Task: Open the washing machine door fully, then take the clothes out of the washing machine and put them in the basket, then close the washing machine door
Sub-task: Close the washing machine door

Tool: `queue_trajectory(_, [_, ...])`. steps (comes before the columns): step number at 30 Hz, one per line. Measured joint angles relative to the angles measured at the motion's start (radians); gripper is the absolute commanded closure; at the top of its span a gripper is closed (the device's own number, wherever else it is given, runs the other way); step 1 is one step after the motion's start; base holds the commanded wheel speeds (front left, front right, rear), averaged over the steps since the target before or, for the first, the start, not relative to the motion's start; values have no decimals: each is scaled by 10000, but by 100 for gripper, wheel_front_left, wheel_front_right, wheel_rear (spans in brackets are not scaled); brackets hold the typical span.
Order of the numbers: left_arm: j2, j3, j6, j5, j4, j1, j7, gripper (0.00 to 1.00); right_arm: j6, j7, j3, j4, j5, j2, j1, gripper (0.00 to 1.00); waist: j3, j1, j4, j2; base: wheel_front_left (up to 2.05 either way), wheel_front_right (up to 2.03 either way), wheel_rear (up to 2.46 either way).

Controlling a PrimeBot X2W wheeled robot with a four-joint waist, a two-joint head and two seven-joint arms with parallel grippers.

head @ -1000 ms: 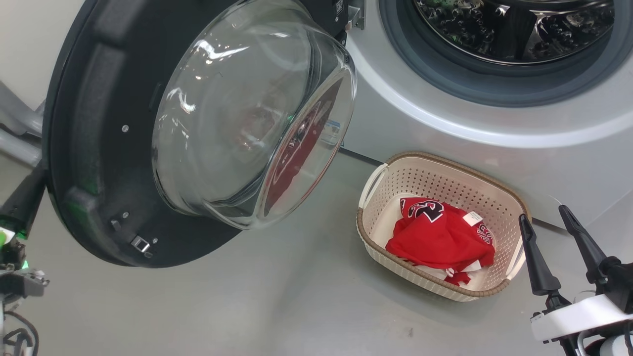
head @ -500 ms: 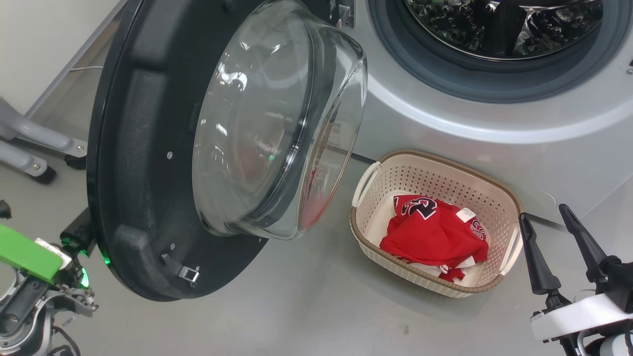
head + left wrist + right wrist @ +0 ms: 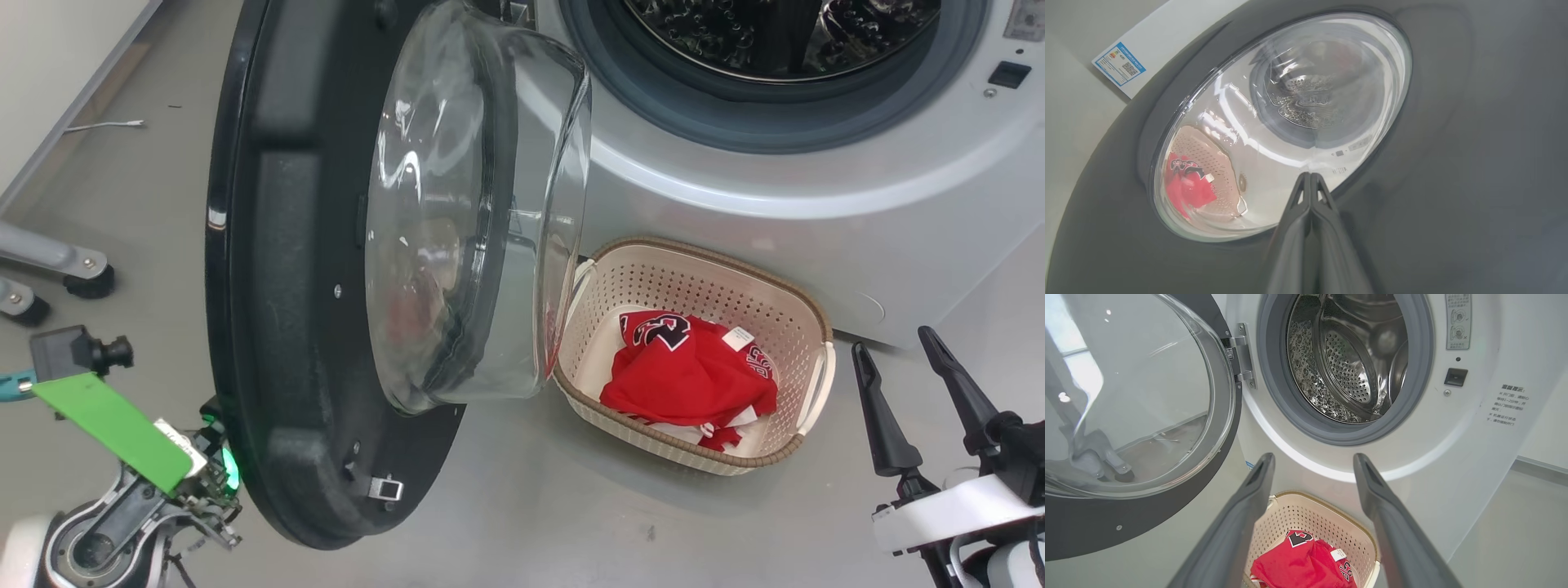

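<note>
Left gripper [image 3: 1310, 175]: closed (fingers pressed together), facing the washing machine door [image 3: 286, 245]. Right gripper [image 3: 891, 341]: open, empty, near the basket [image 3: 710, 282] containing the clothes [image 3: 686, 376].

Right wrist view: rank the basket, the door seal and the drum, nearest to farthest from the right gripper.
1. The basket, low, just beyond the open right gripper.
2. The seal, ringing the opening straight ahead.
3. The drum, deepest, inside the seal.

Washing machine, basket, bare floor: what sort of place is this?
Likely a laundry corner in a test space: a white front-loading washing machine with its door open, a basket holding red clothes, a bare grey floor.
</note>
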Motion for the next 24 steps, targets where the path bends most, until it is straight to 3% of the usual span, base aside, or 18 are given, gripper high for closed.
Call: queue_trajectory(24, [-715, -1143, -104, -73, -525, 145, 456, 100, 36, -61, 314, 366, 144, 257, -513, 0, 106, 0, -1814, 0, 0, 0, 0])
